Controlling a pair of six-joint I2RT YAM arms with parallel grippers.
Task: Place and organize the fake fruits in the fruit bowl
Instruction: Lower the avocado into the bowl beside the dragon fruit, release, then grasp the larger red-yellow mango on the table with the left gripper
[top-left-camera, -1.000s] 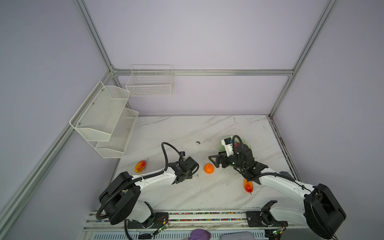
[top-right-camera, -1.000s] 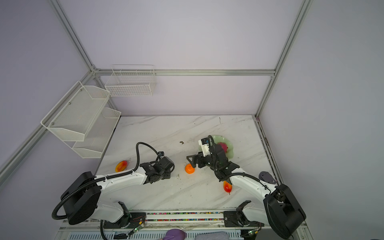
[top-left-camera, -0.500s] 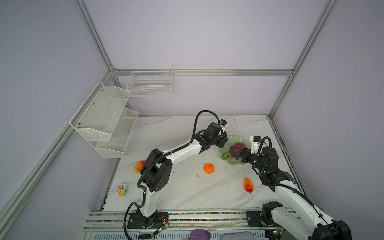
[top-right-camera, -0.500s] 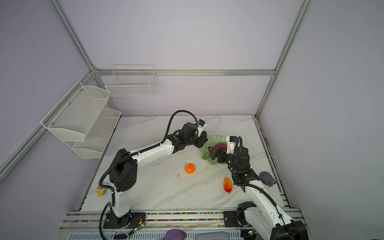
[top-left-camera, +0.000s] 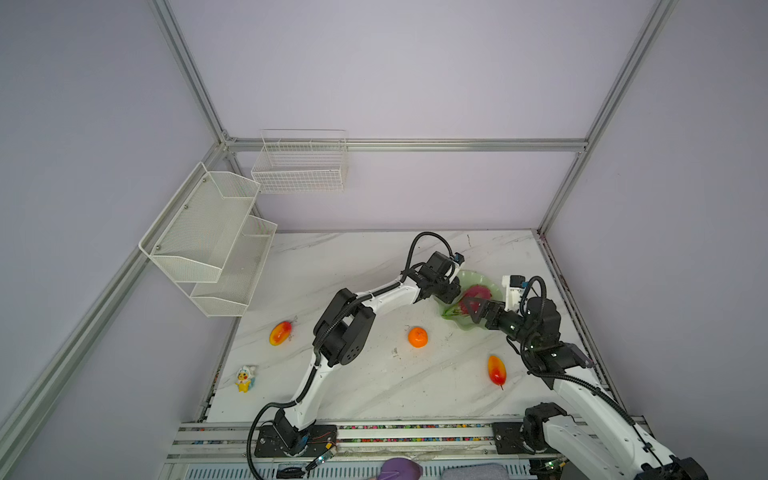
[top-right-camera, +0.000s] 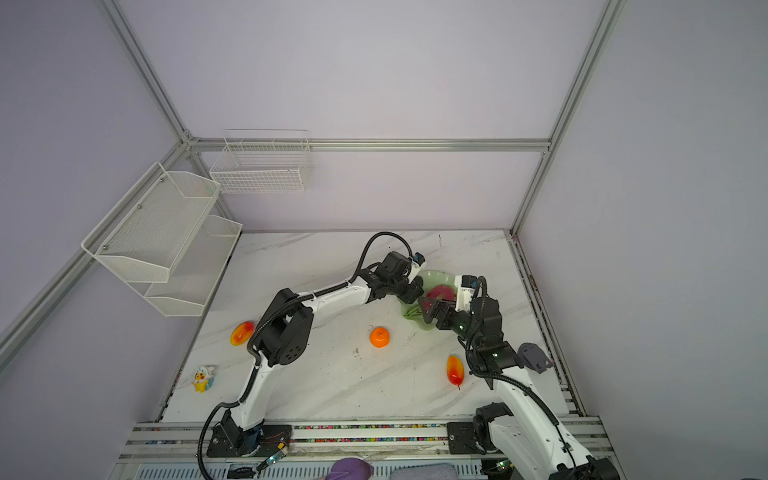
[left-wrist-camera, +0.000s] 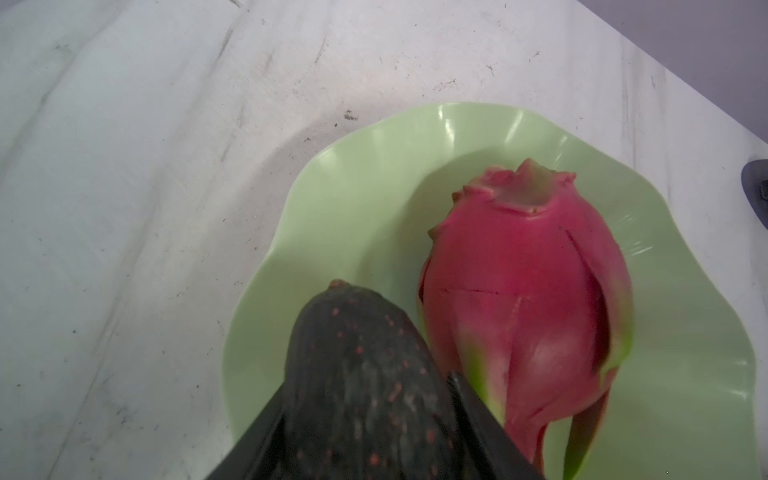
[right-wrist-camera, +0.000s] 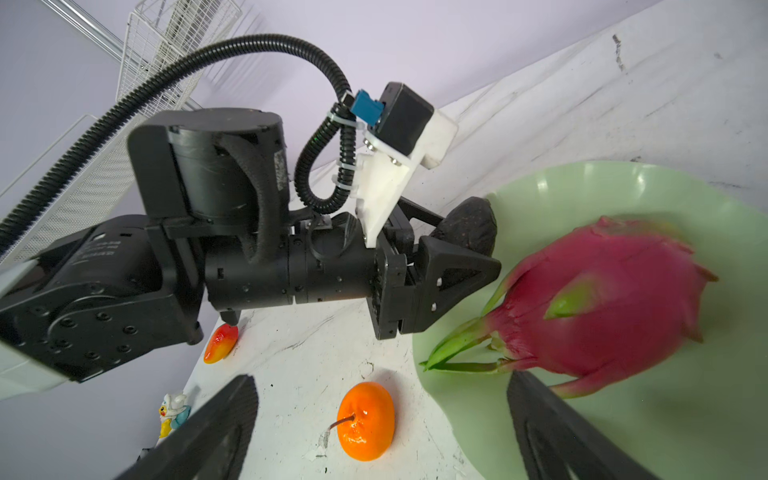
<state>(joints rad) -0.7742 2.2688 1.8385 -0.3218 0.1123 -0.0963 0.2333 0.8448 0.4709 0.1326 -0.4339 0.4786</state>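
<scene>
The bowl (top-left-camera: 480, 277) sits on the bench (top-left-camera: 353, 270) directly ahead of both claws, which face each other across it. The dragon fruit (top-left-camera: 476, 292) lies on its side inside the bowl, its green tips pointing toward the tangerine.

The left claw (top-left-camera: 451, 291) is grasping the avocado (left-wrist-camera: 361, 374). In the left wrist view a finger (left-wrist-camera: 478, 415) lies against each side of it. The avocado sticks out past the fingertips, over the bowl's rim and just beside the dragon fruit. I cannot tell whether it rests on the bowl. Both top views hide it under the claw.

The right claw is released, its fingers spread wide with nothing between them. It hovers at the bowl's near rim, and one finger (right-wrist-camera: 552, 428) is just beside the dragon fruit's green tips.

The tangerine (top-left-camera: 417, 336) lies on the bench, off to one side of the right claw and near it, outside the bowl. The near mango (top-left-camera: 496, 370) lies behind the right claw, beside its arm. The far mango (top-left-camera: 280, 332) lies well behind the left claw, past that arm's elbow. The toy (top-left-camera: 246, 378) stands farther back.
</scene>
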